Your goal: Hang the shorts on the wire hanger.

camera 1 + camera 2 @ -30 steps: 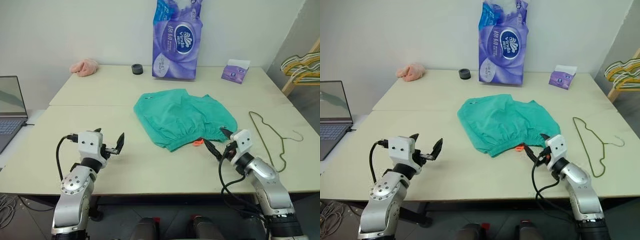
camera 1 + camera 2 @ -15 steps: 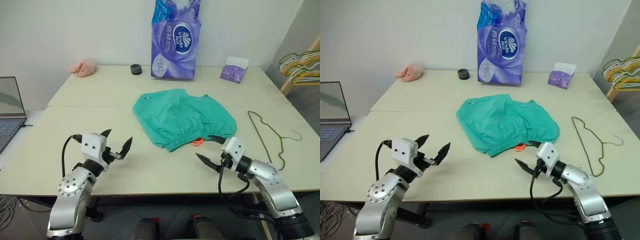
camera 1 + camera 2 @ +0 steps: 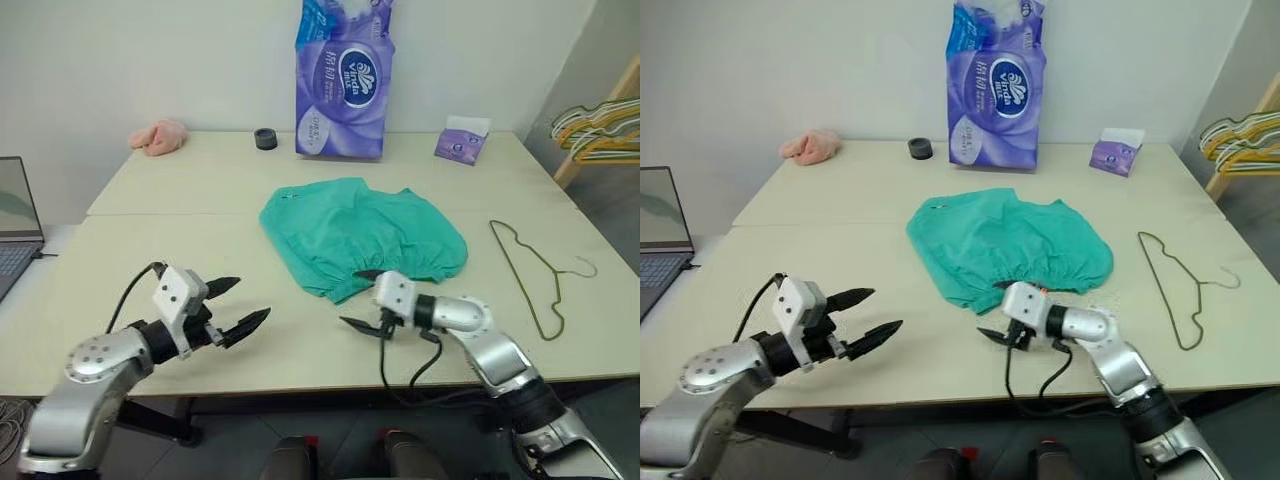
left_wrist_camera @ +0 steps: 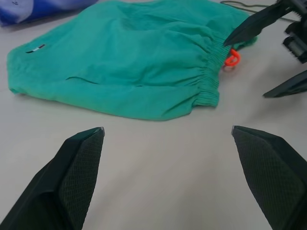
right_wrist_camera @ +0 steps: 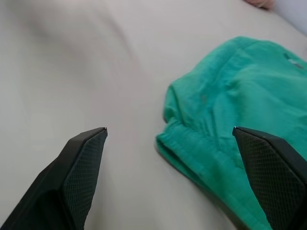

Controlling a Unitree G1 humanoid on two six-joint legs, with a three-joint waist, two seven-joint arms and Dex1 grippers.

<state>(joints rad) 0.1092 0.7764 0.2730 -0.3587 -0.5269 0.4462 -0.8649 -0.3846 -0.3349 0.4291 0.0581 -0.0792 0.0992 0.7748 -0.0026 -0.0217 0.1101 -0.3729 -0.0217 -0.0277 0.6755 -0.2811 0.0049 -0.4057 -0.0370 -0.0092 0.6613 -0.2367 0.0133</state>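
Left eye view, shorts: the shorts [image 3: 362, 233] are lying flat in the middle of the table [image 3: 150, 210], with the gathered waistband facing the near edge.
Left eye view, hanger: the hanger [image 3: 533, 274] is lying flat on the table, well to the right of the shorts and apart from them.
Left eye view, left gripper: the left gripper [image 3: 241, 307] is hovering over the near left part of the table, its fingers standing wide apart and holding nothing, pointing to the right.
Left eye view, right gripper: the right gripper [image 3: 357, 299] is hanging just in front of the waistband, its fingers spreading wide and holding nothing, pointing to the left.
Left eye view, far side: a purple bag [image 3: 341, 80], a black roll [image 3: 265, 138], a pink cloth [image 3: 158, 136] and a small purple box [image 3: 461, 144] are standing near the wall.
Left eye view, edges: a laptop [image 3: 14, 220] is showing at the left and bunched hangers [image 3: 598, 124] at the right.
Left wrist view: the two left fingers [image 4: 76, 177] are standing far apart over bare table; the shorts are lying beyond them, with an orange tag [image 4: 231, 57] at the waistband, and the right gripper's dark fingers are showing beside that tag.
Right wrist view: the two right fingers [image 5: 81, 172] are spreading wide; one is over bare table, the other over the edge of the shorts [image 5: 230, 115].
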